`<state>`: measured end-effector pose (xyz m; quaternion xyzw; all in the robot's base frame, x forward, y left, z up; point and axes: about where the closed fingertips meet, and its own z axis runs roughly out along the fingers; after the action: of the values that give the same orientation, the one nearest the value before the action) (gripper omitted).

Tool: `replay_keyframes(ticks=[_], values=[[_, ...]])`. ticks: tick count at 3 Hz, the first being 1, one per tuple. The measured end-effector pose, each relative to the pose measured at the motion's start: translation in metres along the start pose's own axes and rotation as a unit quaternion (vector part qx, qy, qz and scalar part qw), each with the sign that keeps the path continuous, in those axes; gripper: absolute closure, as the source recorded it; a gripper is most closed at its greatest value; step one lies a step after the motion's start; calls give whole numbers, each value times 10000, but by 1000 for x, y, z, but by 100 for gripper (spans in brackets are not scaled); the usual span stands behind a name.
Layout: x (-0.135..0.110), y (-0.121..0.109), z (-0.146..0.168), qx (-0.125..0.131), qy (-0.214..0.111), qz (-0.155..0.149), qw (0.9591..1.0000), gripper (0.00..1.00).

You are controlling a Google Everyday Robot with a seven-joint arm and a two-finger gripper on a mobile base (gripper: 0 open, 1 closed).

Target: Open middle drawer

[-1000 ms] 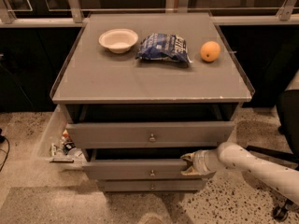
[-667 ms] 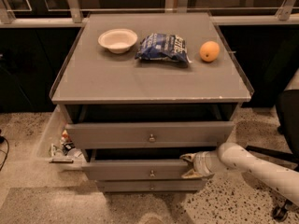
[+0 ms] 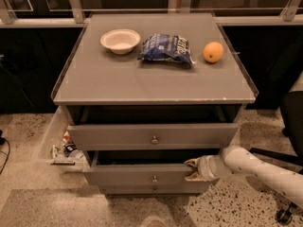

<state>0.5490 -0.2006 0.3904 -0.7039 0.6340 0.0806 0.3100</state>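
The grey cabinet has three drawers. The middle drawer, with a small round knob at centre, stands pulled out a little, with a dark gap above its front. My gripper is at the right part of that drawer's top edge, reaching in from the right on a white arm. Its fingers are spread in a V, one over the edge inside the drawer and one in front of the panel.
The top drawer is also slightly out; the bottom drawer is nearly flush. On the cabinet top lie a white bowl, a blue chip bag and an orange. A clutter bin stands left, a chair right.
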Motion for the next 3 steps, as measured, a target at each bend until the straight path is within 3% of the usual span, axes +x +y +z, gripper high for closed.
replay_keyframes(ticks=[1,2,3], values=[[-2,-1,-1,0,0,0,10000,100],[-4,4,-1,-27,9,11,10000,100],[-4,4,-1,-27,9,11,10000,82]])
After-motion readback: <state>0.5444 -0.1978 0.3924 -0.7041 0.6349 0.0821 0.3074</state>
